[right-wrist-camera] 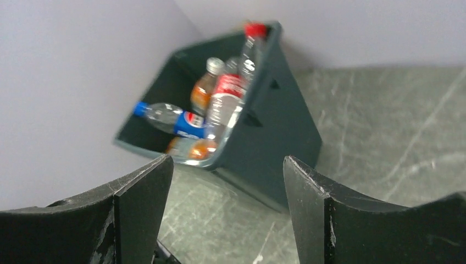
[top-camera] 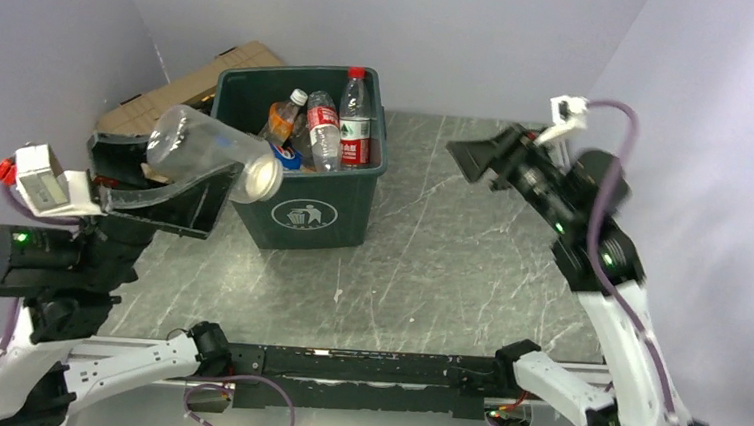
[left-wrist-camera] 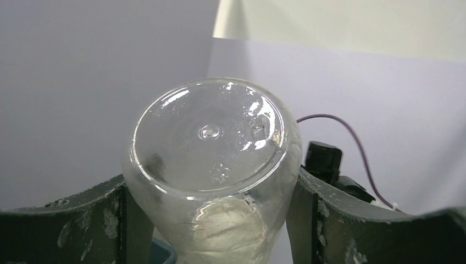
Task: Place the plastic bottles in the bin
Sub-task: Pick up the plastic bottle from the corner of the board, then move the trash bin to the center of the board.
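My left gripper [top-camera: 180,177] is shut on a large clear plastic bottle [top-camera: 207,151] and holds it raised and tilted at the left rim of the dark green bin [top-camera: 303,216]. In the left wrist view the bottle's round base [left-wrist-camera: 211,137] fills the space between my fingers [left-wrist-camera: 82,220]. Several bottles stand or lie in the bin: a red-capped one [top-camera: 356,111], a clear one with a red label [top-camera: 324,131], an orange one [top-camera: 281,118]. My right gripper [top-camera: 472,160] is open and empty, raised to the right of the bin [right-wrist-camera: 275,126].
A tan ribbed case [top-camera: 196,85] lies behind the bin at the back left, against the wall. Grey walls close in the marble tabletop [top-camera: 449,268] on three sides. The right wrist view shows a blue-labelled bottle [right-wrist-camera: 184,124] inside the bin.
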`<state>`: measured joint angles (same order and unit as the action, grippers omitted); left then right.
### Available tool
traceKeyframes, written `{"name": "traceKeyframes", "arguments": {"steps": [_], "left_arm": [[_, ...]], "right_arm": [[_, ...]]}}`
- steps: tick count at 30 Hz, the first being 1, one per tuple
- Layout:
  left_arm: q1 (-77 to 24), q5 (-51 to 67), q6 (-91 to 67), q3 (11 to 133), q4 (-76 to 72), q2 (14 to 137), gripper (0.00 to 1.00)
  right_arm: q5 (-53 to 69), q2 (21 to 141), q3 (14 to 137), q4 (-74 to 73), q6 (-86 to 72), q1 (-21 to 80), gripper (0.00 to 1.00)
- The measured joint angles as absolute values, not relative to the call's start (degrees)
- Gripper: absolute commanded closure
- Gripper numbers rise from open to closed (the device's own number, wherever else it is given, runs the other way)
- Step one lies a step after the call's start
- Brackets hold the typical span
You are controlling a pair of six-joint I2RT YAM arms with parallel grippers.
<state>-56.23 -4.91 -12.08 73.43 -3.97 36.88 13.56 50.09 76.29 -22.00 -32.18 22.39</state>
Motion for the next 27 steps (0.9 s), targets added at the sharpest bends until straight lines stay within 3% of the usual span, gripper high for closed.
{"name": "traceKeyframes", "arguments": {"steps": [7,14,24,27], "left_arm": [[-56.2,-10.4,-10.1,70.7,2.1,33.4,1.0],[-56.2,-10.4,-10.9,69.6,7.3,32.6,1.0],[-56.2,-10.7,-13.3,68.0,8.1,30.3,1.0],[-56.2,-10.7,-13.5,67.8,8.7,30.1,1.0]], "right_arm": [[11.8,67.6,82.7,-29.3,-34.1,23.6,0.22],[6.6,80.6,100.7,-36.2,-32.1,31.2,0.21],[-3.6,101.6,127.2,-49.8,-25.0,36.3,0.27],[-5.4,105.4,129.5,-52.8,-23.3,37.6,0.35]]}}
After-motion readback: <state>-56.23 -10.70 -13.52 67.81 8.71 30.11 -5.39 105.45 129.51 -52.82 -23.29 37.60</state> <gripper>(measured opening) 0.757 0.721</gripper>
